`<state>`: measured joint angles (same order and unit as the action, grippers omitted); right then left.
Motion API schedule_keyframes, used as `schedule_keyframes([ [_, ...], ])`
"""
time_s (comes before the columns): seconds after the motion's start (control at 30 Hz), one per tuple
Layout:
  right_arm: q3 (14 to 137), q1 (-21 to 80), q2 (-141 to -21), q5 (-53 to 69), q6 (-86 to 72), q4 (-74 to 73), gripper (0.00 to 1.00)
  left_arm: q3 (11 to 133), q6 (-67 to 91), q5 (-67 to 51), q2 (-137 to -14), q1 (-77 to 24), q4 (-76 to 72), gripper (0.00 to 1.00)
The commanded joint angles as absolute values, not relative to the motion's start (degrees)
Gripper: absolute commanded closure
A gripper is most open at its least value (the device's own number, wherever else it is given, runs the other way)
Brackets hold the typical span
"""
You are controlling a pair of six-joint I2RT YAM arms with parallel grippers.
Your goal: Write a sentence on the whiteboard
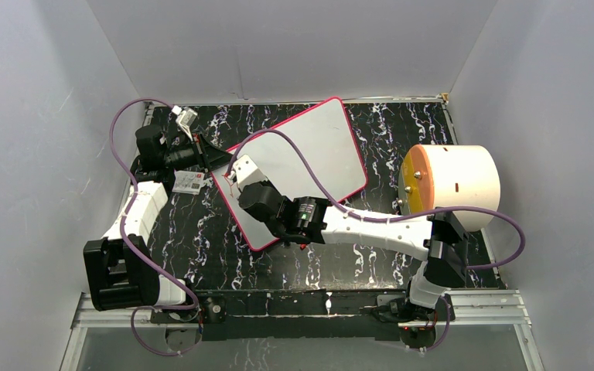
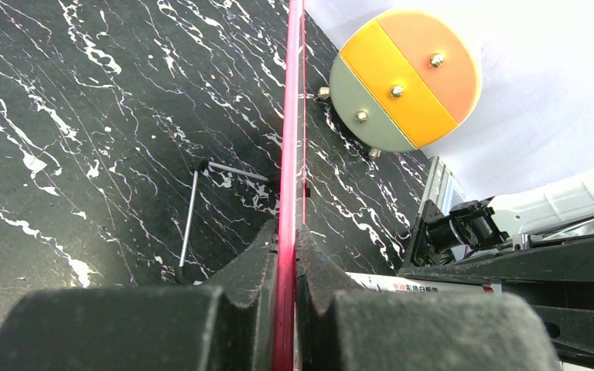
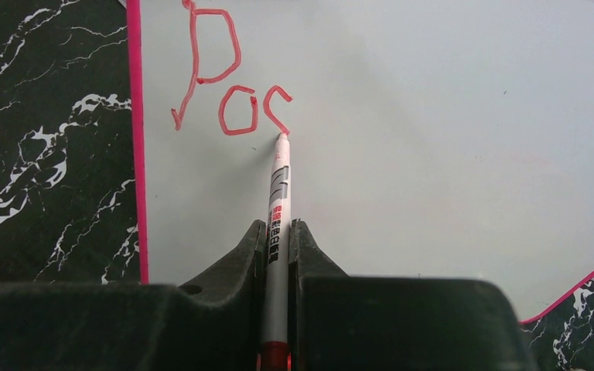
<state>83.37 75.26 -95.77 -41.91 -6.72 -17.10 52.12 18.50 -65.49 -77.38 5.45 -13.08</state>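
The left end effector [image 2: 288, 243] is clamped on the pink edge of the whiteboard [image 1: 321, 143], which extends ahead of it over the table [image 1: 201, 232]. A marker [image 3: 280, 185] is gripped by the right end effector [image 3: 278, 236]. Its tip is pressed to the board just ahead, at the sentence [image 3: 228, 97], where only "Pos" is written.

One whiteboard [image 1: 332, 139] carries three red letters [image 3: 232, 100], "Pos". There is one marker [image 3: 279, 193]. One round drum [image 1: 464, 185], with three colour bands on its face, sits at three o'clock from the board, and one printed card [image 1: 189, 182] at nine o'clock. There are two grippers: left gripper [image 2: 287, 247] and right gripper [image 3: 278, 232].
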Motion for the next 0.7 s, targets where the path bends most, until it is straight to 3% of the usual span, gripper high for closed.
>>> schedule_keyframes([
  [0.0, 84.84, 74.70, -94.49, -38.64, -7.64, -17.75, 1.00, 50.88, 14.42, -59.85, -78.31, 5.78, -10.99, 1.00],
  [0.67, 81.10, 74.64, -89.94, -39.63, -7.60, -10.86, 1.00, 50.90, 14.51, -59.86, -78.31, 5.80, -10.98, 1.00],
])
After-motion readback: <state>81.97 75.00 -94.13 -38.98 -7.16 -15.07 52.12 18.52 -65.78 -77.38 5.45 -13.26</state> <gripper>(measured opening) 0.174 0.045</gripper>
